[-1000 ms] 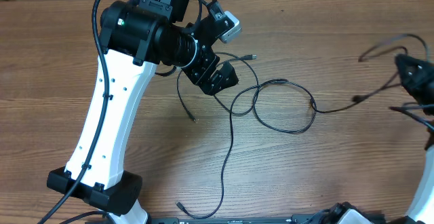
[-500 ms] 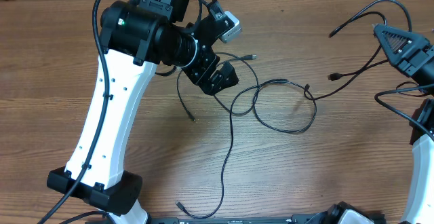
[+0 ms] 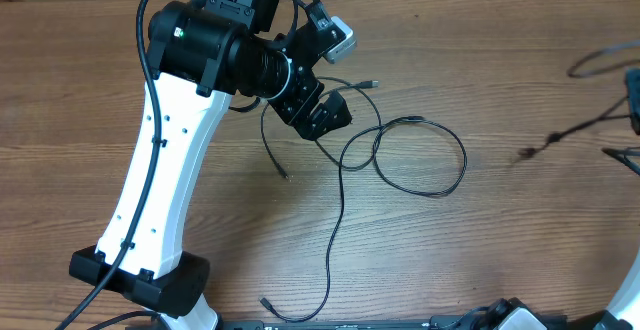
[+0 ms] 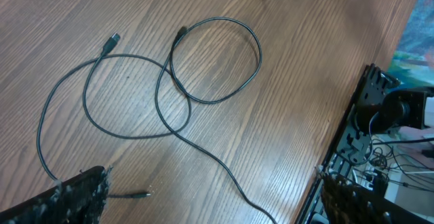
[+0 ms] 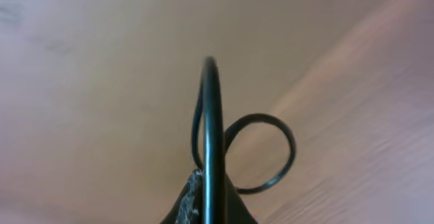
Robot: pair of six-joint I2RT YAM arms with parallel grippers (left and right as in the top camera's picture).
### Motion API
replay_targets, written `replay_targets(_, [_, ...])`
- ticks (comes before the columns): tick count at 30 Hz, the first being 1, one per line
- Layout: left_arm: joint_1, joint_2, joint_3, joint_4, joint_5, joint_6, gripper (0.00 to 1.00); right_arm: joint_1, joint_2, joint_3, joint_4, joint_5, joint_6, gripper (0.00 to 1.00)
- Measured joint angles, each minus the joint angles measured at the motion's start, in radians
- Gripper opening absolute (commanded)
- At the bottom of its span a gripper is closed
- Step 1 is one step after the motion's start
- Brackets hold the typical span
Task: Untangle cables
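Note:
Several thin black cables lie on the wooden table. One makes a loop (image 3: 420,156) at the centre, and its long tail (image 3: 335,232) runs toward the front edge. A short cable end (image 3: 274,152) lies left of it. My left gripper (image 3: 322,113) hovers open over the left side of the tangle. In the left wrist view (image 4: 217,203) its fingers are spread wide above the loops (image 4: 215,60). My right gripper (image 3: 636,95) is at the far right edge, shut on a separate cable (image 3: 585,127) that hangs blurred with its plug free. In the right wrist view that cable (image 5: 211,129) is pinched in the jaws (image 5: 210,200).
The left arm's white link (image 3: 165,170) and base (image 3: 140,275) occupy the left part of the table. Equipment and loose wiring (image 4: 393,149) sit beyond the table's front edge in the left wrist view.
My right gripper has swung to the far right with its cable. That cable's plug end has come away from the central loop and now trails to its right. The left arm has not moved.

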Motion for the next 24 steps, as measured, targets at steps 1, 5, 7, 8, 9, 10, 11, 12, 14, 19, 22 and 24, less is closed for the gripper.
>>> replay_targets(1, [0.000, 0.000, 0.000, 0.000, 0.000, 0.000, 1.00, -0.010, 0.002, 0.000, -0.027, 0.050, -0.033, 0.04])
replay_targets(5, [0.000, 0.000, 0.000, 0.000, 0.000, 0.000, 1.00, -0.030, 0.017, 0.000, -0.082, 0.319, -0.142, 0.04])
replay_targets(7, [0.000, 0.000, 0.000, 0.000, 0.000, 0.000, 1.00, -0.030, 0.026, 0.000, -0.082, 0.414, -0.160, 0.04])
replay_targets(8, [0.000, 0.000, 0.000, 0.000, 0.000, 0.000, 1.00, -0.031, 0.034, 0.000, -0.077, 0.482, -0.169, 0.04])
replay_targets(9, [0.000, 0.000, 0.000, 0.000, 0.000, 0.000, 1.00, -0.032, 0.045, 0.000, -0.071, 0.543, -0.181, 0.04])
replay_targets(10, [0.000, 0.000, 0.000, 0.000, 0.000, 0.000, 1.00, -0.033, 0.055, 0.000, -0.066, 0.581, -0.191, 0.04])
replay_targets(11, [0.000, 0.000, 0.000, 0.000, 0.000, 0.000, 1.00, -0.034, 0.072, 0.000, -0.055, 0.625, -0.207, 0.04])
replay_targets(12, [0.000, 0.000, 0.000, 0.000, 0.000, 0.000, 1.00, -0.034, 0.093, 0.000, -0.041, 0.663, -0.226, 0.04])
replay_targets(14, [0.000, 0.000, 0.000, 0.000, 0.000, 0.000, 1.00, -0.034, 0.129, 0.000, -0.020, 0.710, -0.252, 0.04])
replay_targets(19, [0.000, 0.000, 0.000, 0.000, 0.000, 0.000, 1.00, -0.034, 0.288, 0.000, 0.032, 0.866, -0.306, 0.22])
replay_targets(22, [0.000, 0.000, 0.000, 0.000, 0.000, 0.000, 1.00, -0.034, 0.362, 0.000, 0.031, 0.966, -0.345, 0.75])
replay_targets(24, [0.000, 0.000, 0.000, 0.000, 0.000, 0.000, 1.00, -0.034, 0.388, 0.000, 0.021, 1.001, -0.351, 1.00])
